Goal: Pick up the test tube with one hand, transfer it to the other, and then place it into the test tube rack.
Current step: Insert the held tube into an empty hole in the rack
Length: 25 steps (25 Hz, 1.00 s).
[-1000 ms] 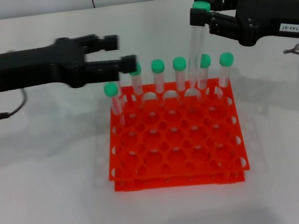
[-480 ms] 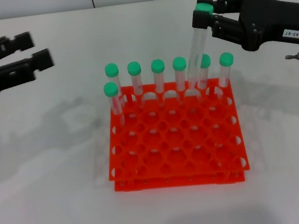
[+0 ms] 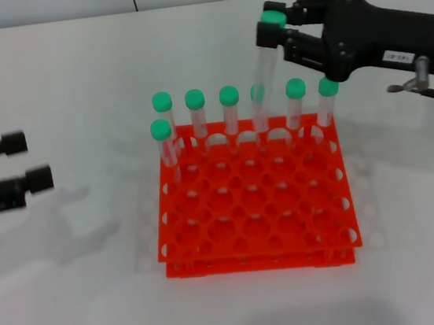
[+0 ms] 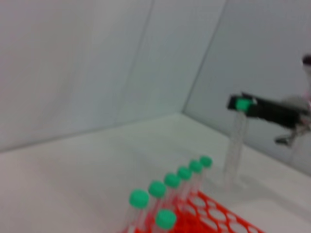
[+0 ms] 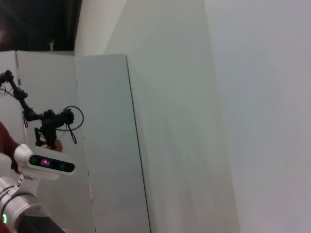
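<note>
My right gripper (image 3: pixel 273 22), the one with the white label, is shut on the green cap of the test tube (image 3: pixel 263 70). It holds the tube tilted above the back row of the orange-red test tube rack (image 3: pixel 254 205). The tube's lower end overlaps a standing tube (image 3: pixel 258 94), and I cannot tell whether it is in a hole. Several green-capped tubes stand in the rack's back row, and one (image 3: pixel 161 131) stands in the second row. My left gripper (image 3: pixel 27 160) is open and empty at the far left, well clear of the rack. The left wrist view shows the held tube (image 4: pixel 236 145) and the rack's corner (image 4: pixel 218 221).
The rack stands on a white table (image 3: pixel 74 291). A thin metal cable fitting (image 3: pixel 430 89) hangs by my right wrist. The right wrist view shows wall panels and a camera unit on a robot arm.
My left gripper has pulled back to the left and lower, away from the rack, open and empty. My right gripper has shifted left with the tube, over the back row.
</note>
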{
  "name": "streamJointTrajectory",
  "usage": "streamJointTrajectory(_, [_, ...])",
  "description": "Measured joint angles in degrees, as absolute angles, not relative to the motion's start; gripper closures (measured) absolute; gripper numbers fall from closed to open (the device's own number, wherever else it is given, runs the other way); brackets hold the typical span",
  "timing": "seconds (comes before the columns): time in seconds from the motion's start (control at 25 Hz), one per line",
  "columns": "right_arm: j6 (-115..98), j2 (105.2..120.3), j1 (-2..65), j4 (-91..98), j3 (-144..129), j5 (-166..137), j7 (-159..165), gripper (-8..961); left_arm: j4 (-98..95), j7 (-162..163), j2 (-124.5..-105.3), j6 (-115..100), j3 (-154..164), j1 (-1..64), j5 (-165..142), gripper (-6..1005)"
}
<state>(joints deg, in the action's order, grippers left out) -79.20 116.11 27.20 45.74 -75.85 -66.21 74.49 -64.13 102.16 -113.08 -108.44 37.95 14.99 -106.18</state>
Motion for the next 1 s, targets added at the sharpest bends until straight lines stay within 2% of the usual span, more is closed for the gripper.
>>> streamJointTrajectory(1.0, [-65.9,116.19,28.5,43.4,-96.9,-45.1,55.8,680,-63.6,94.8,-113.1,-112.3,38.4,15.7,-113.4,116])
